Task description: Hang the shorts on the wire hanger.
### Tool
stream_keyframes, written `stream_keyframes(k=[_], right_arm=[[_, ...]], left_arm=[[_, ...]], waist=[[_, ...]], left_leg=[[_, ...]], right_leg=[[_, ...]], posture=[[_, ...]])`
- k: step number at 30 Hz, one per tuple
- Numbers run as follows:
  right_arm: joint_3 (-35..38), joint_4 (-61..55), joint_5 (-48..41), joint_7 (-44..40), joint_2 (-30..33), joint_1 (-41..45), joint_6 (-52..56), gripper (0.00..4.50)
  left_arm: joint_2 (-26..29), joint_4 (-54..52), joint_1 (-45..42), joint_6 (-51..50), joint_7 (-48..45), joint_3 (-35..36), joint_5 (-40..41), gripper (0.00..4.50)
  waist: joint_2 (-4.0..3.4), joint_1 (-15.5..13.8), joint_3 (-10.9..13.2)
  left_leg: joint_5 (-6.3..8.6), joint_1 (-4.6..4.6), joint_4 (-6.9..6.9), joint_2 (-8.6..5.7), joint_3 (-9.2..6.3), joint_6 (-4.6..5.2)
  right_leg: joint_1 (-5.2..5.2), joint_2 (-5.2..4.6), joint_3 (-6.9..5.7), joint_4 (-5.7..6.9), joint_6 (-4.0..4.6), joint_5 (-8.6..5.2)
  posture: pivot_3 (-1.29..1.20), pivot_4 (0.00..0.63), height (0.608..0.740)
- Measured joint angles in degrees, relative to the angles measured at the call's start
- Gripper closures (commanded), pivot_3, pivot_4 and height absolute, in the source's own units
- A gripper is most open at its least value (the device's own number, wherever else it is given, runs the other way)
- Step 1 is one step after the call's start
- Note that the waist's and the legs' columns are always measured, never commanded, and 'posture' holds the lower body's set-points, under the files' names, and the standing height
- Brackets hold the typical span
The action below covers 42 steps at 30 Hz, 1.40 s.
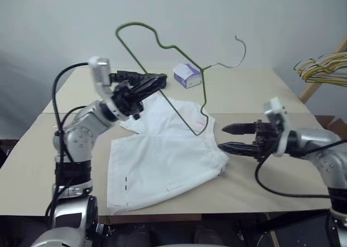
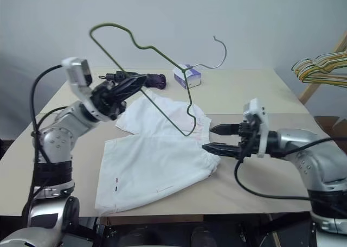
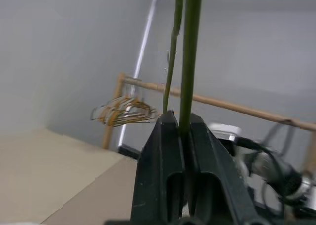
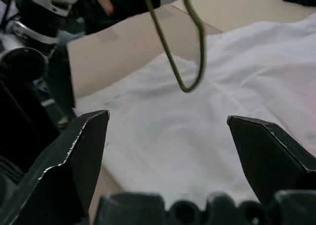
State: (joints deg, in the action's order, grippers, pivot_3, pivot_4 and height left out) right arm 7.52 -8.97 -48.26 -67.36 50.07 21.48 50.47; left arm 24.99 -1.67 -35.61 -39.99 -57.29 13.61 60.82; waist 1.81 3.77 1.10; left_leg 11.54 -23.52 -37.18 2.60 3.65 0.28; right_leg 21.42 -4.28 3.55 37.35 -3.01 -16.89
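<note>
My left gripper (image 1: 158,82) is clamped on the wire hanger (image 1: 162,43), lifting it tilted over the table (image 1: 255,92); its low corner hangs above the white shorts (image 1: 162,160) lying flat. My right gripper (image 1: 234,138) stands spread wide just beside the shorts' waistband edge. A small purple-and-white box (image 1: 187,74) sits behind; a bunch of hangers (image 1: 322,68) hangs well apart on my right.

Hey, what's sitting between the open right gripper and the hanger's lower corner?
Only air: the right wrist view shows white cloth below the open right gripper and the wire hanger corner hanging above it.
</note>
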Motion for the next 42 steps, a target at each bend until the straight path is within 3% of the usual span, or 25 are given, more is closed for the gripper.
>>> stream_keyframes(k=[3, 9, 18, 22, 32, 36, 42], right_arm=[[-2.6, 2.8, -0.2, -2.9, -0.2, 3.0, 1.7, 0.02], [-9.8, 4.0, 1.7, -2.1, -7.2, 8.8, 2.5, 0.02], [-10.8, 4.9, 2.0, -1.3, -9.6, 13.8, 2.6, 0.02], [-11.0, 4.9, 2.0, -1.9, -9.5, 13.9, 2.7, 0.91], [-11.4, 5.8, 3.1, -2.7, -9.5, 16.0, 3.6, 4.41], [-11.7, 4.9, 4.0, -3.3, -9.5, 16.0, 2.9, 4.47], [-11.7, 5.0, 5.1, -2.3, -10.3, 16.0, 2.5, 4.50]], left_arm=[[-0.2, 0.6, -1.3, 0.4, -4.6, 1.1, 1.4, 4.50], [-2.5, 2.6, -2.9, 1.1, -6.0, 0.8, 1.4, 4.50], [-3.6, 2.6, -2.8, 1.1, -5.8, 0.0, 0.1, 4.50], [-3.9, 2.4, -2.2, 1.2, -5.3, -0.1, -0.2, 4.50], [-4.3, 1.7, -1.5, 1.4, -4.3, -0.9, -2.0, 4.50], [-4.6, 2.0, -1.2, 2.6, -4.0, -0.7, -2.7, 4.50], [-4.3, 2.4, -0.9, 2.4, -2.0, -2.6, -6.6, 2.83]], waist=[[0.00, 0.2, 0.0], [0.00, 0.4, 0.0], [-0.01, 0.2, 0.0], [-0.01, 0.3, 0.0], [-0.02, 0.3, 0.0], [-0.02, 0.3, 0.0], [-0.02, 0.3, 0.0]], left_leg=[[0.01, 0.00, 0.02, 0.03, -0.06, 0.01], [0.00, -0.05, 0.01, 0.02, -0.11, 0.01], [0.00, -0.15, -0.01, 0.01, -0.14, 0.01], [0.00, -0.15, -0.01, 0.01, -0.14, 0.01], [0.00, -0.15, -0.01, 0.01, -0.13, 0.01], [0.00, -0.15, -0.01, 0.01, -0.13, 0.01], [0.00, -0.15, -0.01, 0.01, -0.13, 0.01]], right_leg=[[-0.10, 0.02, -0.06, -0.18, -0.03, 0.03], [-0.10, 0.03, -0.07, -0.20, -0.09, 0.07], [-0.07, 0.00, -0.11, -0.23, -0.14, 0.09], [-0.07, 0.01, -0.11, -0.23, -0.14, 0.09], [-0.06, 0.00, -0.11, -0.23, -0.13, 0.10], [-0.06, -0.01, -0.11, -0.23, -0.14, 0.10], [-0.06, 0.00, -0.11, -0.23, -0.14, 0.10]], posture=[[-0.09, 0.000, 0.740], [-0.09, 0.000, 0.740], [-0.09, 0.000, 0.740], [-0.09, 0.000, 0.740], [-0.09, 0.000, 0.740], [-0.09, 0.000, 0.740], [-0.09, 0.000, 0.740]])
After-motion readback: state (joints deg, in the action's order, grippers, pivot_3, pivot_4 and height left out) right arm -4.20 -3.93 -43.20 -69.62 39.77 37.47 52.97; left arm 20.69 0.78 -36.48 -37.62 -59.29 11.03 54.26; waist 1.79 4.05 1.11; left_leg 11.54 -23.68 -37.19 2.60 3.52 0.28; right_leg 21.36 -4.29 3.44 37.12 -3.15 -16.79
